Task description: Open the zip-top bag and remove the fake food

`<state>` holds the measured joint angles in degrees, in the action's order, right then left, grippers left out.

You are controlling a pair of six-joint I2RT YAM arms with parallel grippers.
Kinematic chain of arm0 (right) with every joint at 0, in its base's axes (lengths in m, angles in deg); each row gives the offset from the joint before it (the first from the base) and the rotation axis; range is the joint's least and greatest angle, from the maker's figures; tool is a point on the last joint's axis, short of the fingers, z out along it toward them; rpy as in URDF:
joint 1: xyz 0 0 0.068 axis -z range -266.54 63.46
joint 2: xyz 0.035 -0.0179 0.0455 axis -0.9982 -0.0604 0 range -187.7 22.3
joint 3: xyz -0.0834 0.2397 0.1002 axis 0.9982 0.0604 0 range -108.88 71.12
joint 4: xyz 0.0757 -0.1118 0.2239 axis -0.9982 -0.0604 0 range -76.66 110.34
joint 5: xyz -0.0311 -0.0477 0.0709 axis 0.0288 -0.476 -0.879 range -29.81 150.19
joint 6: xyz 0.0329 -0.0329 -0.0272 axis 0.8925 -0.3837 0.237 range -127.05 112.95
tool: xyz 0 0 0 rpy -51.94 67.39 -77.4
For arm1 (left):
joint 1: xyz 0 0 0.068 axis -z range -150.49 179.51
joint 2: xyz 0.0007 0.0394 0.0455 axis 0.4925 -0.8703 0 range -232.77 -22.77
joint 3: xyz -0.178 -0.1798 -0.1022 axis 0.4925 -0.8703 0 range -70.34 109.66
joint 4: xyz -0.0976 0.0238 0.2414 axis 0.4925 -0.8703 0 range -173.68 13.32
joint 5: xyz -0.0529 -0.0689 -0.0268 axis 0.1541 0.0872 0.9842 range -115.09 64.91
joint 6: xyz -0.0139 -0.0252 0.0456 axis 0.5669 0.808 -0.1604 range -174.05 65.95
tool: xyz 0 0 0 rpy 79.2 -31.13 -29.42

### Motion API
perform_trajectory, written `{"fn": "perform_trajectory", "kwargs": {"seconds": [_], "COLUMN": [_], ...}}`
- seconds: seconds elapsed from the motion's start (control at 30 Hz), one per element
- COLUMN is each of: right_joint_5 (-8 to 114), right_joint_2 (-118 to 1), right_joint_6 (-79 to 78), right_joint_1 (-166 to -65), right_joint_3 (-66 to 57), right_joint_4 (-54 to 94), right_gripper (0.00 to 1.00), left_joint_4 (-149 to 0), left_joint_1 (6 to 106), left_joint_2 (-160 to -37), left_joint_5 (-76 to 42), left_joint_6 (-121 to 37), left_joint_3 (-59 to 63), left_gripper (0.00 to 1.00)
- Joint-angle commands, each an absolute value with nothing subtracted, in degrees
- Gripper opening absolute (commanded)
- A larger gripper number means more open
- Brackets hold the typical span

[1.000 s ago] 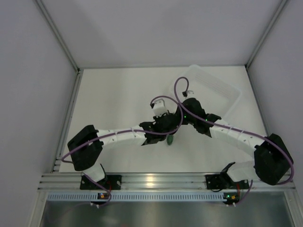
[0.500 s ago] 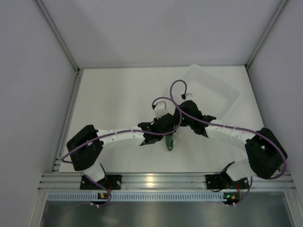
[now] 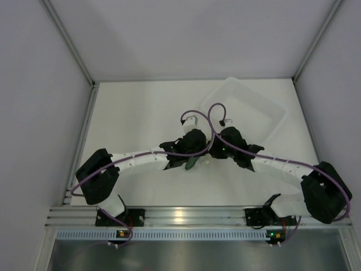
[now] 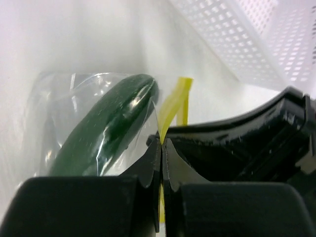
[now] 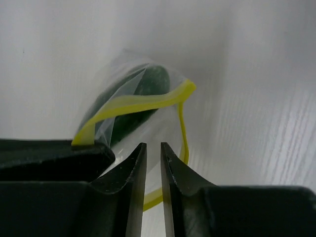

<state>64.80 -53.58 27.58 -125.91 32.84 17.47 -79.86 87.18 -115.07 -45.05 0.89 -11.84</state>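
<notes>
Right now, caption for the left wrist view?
Left gripper pinches the zip-top bag's yellow strip, fake food inside.

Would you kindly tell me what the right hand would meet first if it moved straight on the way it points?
Probably the zip-top bag: its yellow zip strip loops just ahead of the right hand, with the fake food behind it, though depth is unclear.

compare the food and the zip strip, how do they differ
The food is dark green, thick and rounded; the strip is yellow-green, thin and flat. The food lies inside the bag; the strip runs along its edge, pinched in the left tool. Both are long and narrow.
</notes>
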Motion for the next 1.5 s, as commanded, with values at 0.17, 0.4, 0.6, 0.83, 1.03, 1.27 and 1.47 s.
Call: {"fn": "perform_trajectory", "kwargs": {"seconds": [0.17, 0.4, 0.6, 0.83, 1.03, 1.27, 1.47], "right_joint_5": [71.2, 78.7, 82.4, 75.5, 73.5, 67.8, 69.3], "right_joint_2": [-43.9, -44.4, -42.7, -47.1, -46.8, -41.7, -46.6], "right_joint_6": [21.3, 18.3, 14.9, 12.8, 14.6, 21.0, 23.5], "right_joint_1": [-123.4, -119.2, -115.8, -117.4, -121.4, -124.1, -128.4], "right_joint_3": [30.5, 28.2, 24.0, 24.6, 23.6, 24.3, 25.1], "right_joint_4": [0.4, -5.8, -10.6, -9.0, -6.0, 1.8, 6.9], "right_gripper": [0.18, 0.18, 0.18, 0.15, 0.16, 0.15, 0.16], "left_joint_4": [-67.6, -63.3, -63.4, -62.9, -61.7, -61.2, -61.2], "left_joint_1": [86.9, 88.9, 90.9, 91.0, 91.0, 91.0, 91.0], "left_joint_2": [-111.4, -109.7, -107.2, -113.5, -116.0, -117.3, -117.0], "left_joint_5": [-43.5, -47.3, -56.8, -54.9, -54.4, -54.3, -52.2], "left_joint_6": [4.9, 8.8, 14.4, 16.4, 13.0, 13.3, 12.9], "left_joint_3": [-11.1, -14.1, -19.7, -21.5, -20.2, -20.2, -19.9], "left_gripper": [0.0, 0.0, 0.0, 0.0, 0.0, 0.0, 0.0]}}
